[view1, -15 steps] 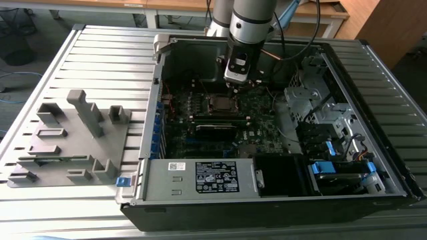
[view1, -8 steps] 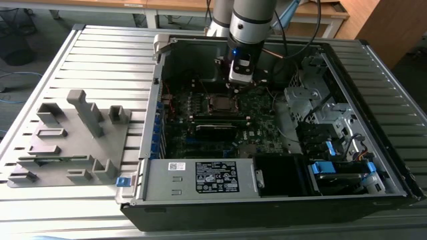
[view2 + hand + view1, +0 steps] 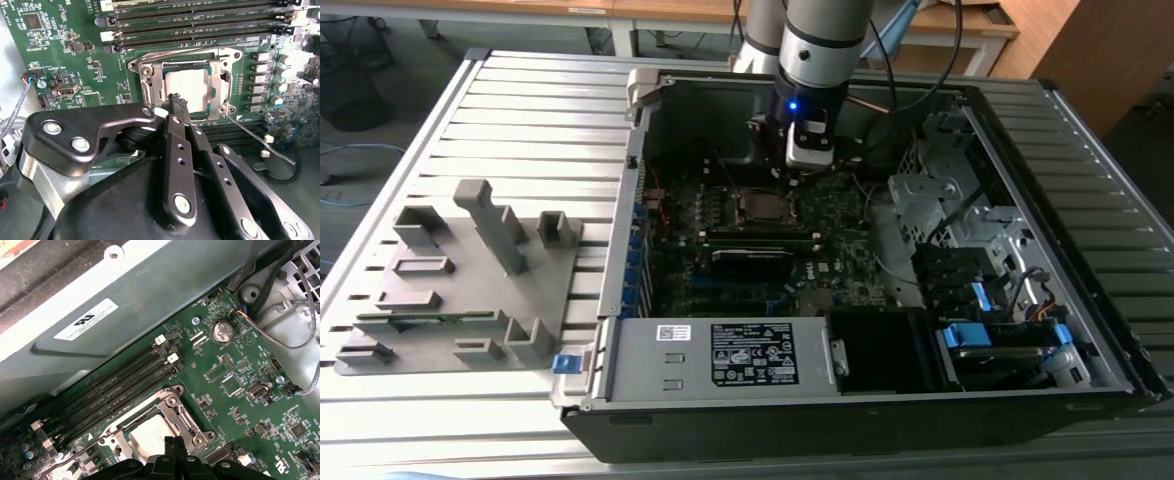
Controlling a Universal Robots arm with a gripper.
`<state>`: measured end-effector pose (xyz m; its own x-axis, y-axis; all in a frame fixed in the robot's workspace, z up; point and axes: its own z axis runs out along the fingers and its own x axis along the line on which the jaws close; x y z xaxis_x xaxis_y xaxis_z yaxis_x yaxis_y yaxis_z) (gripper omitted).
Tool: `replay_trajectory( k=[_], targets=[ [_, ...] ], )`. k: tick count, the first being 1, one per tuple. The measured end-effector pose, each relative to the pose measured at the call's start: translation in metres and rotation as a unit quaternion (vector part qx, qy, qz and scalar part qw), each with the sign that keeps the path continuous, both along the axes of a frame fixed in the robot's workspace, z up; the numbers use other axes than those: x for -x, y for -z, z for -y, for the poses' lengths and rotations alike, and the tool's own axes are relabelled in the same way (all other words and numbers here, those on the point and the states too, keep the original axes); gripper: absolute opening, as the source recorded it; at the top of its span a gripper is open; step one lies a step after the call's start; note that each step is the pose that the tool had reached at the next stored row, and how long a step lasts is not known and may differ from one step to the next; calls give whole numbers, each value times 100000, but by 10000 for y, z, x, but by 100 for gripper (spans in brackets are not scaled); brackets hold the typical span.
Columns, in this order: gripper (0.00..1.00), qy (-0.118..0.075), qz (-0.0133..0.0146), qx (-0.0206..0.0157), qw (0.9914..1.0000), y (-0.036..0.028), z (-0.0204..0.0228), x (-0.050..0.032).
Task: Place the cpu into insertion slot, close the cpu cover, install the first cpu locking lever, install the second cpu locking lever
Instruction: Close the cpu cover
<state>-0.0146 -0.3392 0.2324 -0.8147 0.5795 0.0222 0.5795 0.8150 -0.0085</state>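
Cpu (image 3: 187,90), just one, sits under the single closed cover (image 3: 150,82), beside four memory slots (image 3: 200,30). Gripper (image 3: 177,102) pinched narrow, empty, tip at the cover's edge; one lever (image 3: 260,141) juts free.

this looks like a robotics lab or test workshop. a slotted aluminium desk (image 3: 534,110) carries an opened desktop computer case (image 3: 854,425) lying on its side with its green motherboard (image 3: 841,265) bare. a grey moulded parts fixture (image 3: 454,290) with upright posts and pockets sits beside the case, towards the exterior view's left. a grey industrial robot arm (image 3: 825,40) with trailing black cables reaches down into the case. behind the desk stand plain wooden tables (image 3: 680,10), a dark bin (image 3: 350,75) and a loose blue cable (image 3: 340,150) on a grey floor.
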Motion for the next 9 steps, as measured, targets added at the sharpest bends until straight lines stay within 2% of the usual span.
replay_trajectory(
  k=[9],
  targets=[
    [10, -170, 1, -1, 100000, 0, 0, 0]
  ],
)
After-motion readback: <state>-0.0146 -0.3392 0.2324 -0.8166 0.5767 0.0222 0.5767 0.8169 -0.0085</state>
